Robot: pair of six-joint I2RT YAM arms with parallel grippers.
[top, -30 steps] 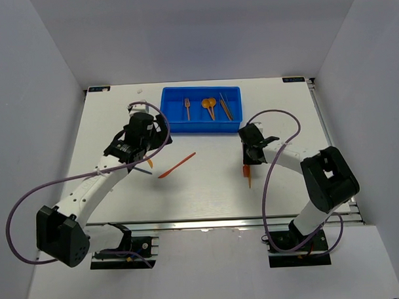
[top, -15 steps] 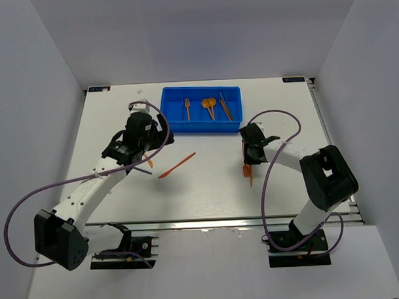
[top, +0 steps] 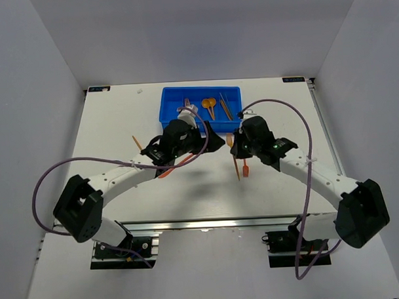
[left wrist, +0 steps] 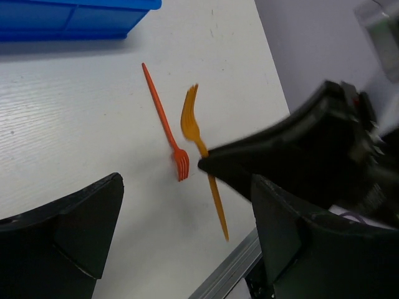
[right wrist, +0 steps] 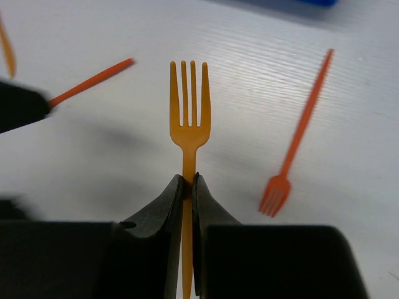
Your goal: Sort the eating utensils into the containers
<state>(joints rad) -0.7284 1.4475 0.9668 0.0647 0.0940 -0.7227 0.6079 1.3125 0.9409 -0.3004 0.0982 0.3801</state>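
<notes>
Right wrist view, unlike overhead, clearly shows fingers [right wrist: 159, 215] pinching orange fork [right wrist: 190, 106].

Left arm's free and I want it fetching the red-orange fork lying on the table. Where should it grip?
Probably mid-handle on the red-orange fork, coming straight down with jaws straddling the shaft: it lies flat on the table, the handle is straight and narrow, the tined head wider.

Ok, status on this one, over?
Right gripper shut on orange fork, by the handle. Left gripper open, empty. Fork not yet in blue tray. Left gripper close alongside, possibly crowding the way.
</notes>
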